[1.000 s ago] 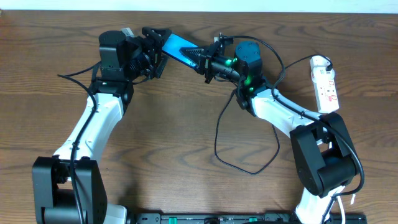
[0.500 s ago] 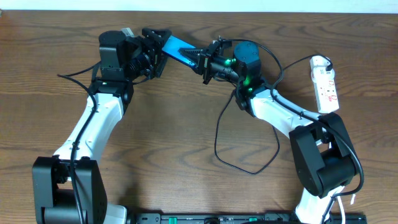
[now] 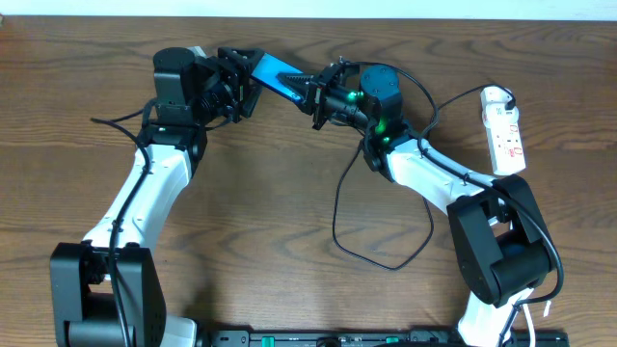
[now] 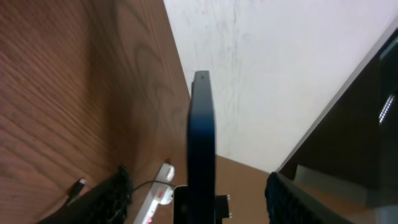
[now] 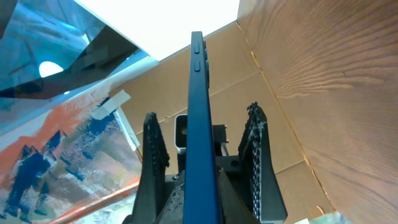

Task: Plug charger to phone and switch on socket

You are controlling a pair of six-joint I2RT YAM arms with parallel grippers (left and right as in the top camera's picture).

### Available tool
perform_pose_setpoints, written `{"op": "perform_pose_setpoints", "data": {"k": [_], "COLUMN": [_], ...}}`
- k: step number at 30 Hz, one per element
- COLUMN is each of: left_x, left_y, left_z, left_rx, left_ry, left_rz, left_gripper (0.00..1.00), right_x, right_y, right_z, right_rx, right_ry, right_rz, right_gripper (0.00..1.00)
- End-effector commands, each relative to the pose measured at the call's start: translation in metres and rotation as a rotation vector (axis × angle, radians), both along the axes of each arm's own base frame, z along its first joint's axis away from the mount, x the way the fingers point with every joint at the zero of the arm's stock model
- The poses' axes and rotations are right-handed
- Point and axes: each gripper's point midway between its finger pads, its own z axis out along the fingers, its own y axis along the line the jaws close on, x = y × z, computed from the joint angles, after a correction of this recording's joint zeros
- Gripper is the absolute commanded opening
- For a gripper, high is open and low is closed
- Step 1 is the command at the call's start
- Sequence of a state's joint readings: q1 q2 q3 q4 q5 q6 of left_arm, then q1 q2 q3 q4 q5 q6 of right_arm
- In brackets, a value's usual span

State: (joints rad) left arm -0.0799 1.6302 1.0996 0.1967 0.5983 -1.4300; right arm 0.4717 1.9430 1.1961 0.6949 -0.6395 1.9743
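The phone [image 3: 280, 73], its blue screen showing, hangs above the table's far edge between my two grippers. My right gripper [image 3: 318, 93] is shut on its right end; in the right wrist view the phone [image 5: 199, 93] runs edge-on between the fingers [image 5: 202, 112]. My left gripper [image 3: 243, 75] is open around the left end; its fingers [image 4: 198, 171] stand well clear of the dark phone edge [image 4: 202, 124]. The charger [image 3: 335, 217] loops on the table under the right arm; its plug tip [image 4: 78, 185] lies loose. The white socket [image 3: 504, 130] lies far right and also shows in the left wrist view [image 4: 160, 186].
The wooden table [image 3: 241, 212] ends just beyond the phone. A black cord [image 3: 496, 93] leaves the socket's rounded far end. My right arm's base [image 3: 501, 251] stands in front of the socket, and my left arm's base [image 3: 101, 289] stands at the front left.
Both grippers have stayed in place, and the left gripper has closed in a little around the phone. The phone stays between them. The charger and socket have not moved.
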Motion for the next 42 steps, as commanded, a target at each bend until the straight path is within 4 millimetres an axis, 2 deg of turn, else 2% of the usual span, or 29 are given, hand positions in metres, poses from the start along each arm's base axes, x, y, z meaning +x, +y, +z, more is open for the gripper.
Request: {"op": "perform_pose_setpoints", "data": {"k": [1, 12, 23, 33, 42], "left_x": [-0.001, -0.002, -0.002, -0.002, -0.002], "left_y": [0.004, 0.004, 0.004, 0.004, 0.004], "left_z": [0.011, 0.010, 0.008, 0.008, 0.008], "left_rx": [-0.029, -0.029, -0.017, -0.017, -0.017], "left_ry": [-0.002, 0.007, 0.006, 0.006, 0.006], "left_rz": [0.026, 0.027, 0.021, 0.022, 0.022], "left_gripper": [0.67, 0.67, 0.67, 0.67, 0.50], "right_x": [-0.003, -0.004, -0.015, -0.015, -0.015], "right_y": [0.006, 0.007, 0.022, 0.022, 0.022], "right_z": [0.014, 0.014, 0.014, 0.015, 0.018], "right_rx": [0.022, 0.022, 0.023, 0.023, 0.031], "right_ry": [-0.023, -0.024, -0.023, -0.024, -0.039], "right_rz": [0.004, 0.008, 0.037, 0.033, 0.033], "right_gripper": [0.01, 0.01, 0.01, 0.01, 0.01]}}
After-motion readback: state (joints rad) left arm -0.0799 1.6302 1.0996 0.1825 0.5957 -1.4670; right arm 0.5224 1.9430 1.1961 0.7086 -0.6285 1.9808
